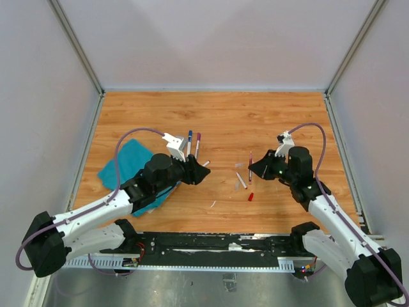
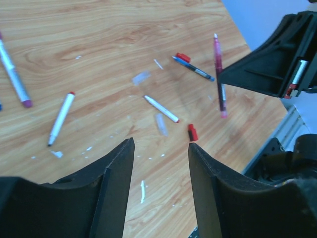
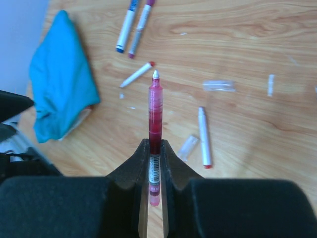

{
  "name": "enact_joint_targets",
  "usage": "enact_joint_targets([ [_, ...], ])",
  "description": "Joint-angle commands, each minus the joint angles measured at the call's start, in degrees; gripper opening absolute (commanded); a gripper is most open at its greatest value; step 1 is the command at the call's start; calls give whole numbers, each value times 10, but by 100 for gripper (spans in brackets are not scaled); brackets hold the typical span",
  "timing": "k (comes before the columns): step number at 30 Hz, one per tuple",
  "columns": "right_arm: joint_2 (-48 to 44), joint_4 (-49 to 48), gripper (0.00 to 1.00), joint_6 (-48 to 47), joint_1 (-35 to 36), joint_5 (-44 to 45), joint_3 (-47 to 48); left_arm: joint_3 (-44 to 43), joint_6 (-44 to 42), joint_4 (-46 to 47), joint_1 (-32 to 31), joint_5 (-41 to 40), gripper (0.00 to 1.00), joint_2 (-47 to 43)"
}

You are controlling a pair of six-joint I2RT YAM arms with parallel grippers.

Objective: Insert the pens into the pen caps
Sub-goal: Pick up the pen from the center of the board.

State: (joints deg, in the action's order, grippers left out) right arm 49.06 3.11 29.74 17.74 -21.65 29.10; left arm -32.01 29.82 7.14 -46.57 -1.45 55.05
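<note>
The right gripper (image 3: 155,166) is clamped on a magenta pen (image 3: 155,106). Its fingers pinch the barcoded end of the barrel, so the pale tip juts forward above the wooden table (image 1: 223,115), well to the right of the teal cloth (image 1: 128,167). The left gripper (image 2: 161,148) hangs just off the cloth's right edge with its jaws spread and nothing between them, and its arm crosses over the cloth's near corner in the top view. Beyond the cloth's far right corner, a blue-capped pen (image 1: 189,141) and a purple-capped pen (image 1: 197,144) lie side by side, nearly touching. A stubby white pen (image 2: 61,118) with a red end lies alone a little farther right of the cloth than that pair. Farther still from the cloth, below the held pen, lies a slim white pen (image 2: 161,108), and a loose red cap (image 2: 192,132) sits just beside its red tip without touching it. A dark-blue pen (image 2: 194,69) lies near there, with a second red cap (image 2: 183,57) just beside one end. A few clear plastic pieces (image 3: 219,86) are scattered among these pens, all well apart from the cloth.
</note>
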Motion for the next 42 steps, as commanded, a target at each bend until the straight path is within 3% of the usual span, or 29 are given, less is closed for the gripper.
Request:
enact_joint_targets([
  [1, -22, -160, 1, 117, 7, -81, -42, -1, 16, 79, -34, 8, 54, 23],
  [6, -43, -273, 1, 197, 37, -49, -82, -3, 23, 111, -61, 18, 56, 39],
  [12, -38, -336, 1, 240, 75, -15, -94, -3, 19, 151, -75, 49, 56, 51],
  [28, 28, -413, 1, 247, 177, 3, -71, -13, 19, 188, -77, 83, 54, 92],
  [36, 31, -420, 1, 248, 191, 0, -64, -17, 20, 192, -77, 84, 47, 108],
  [42, 39, -423, 1, 245, 201, 1, -63, -25, 20, 198, -77, 85, 34, 116],
])
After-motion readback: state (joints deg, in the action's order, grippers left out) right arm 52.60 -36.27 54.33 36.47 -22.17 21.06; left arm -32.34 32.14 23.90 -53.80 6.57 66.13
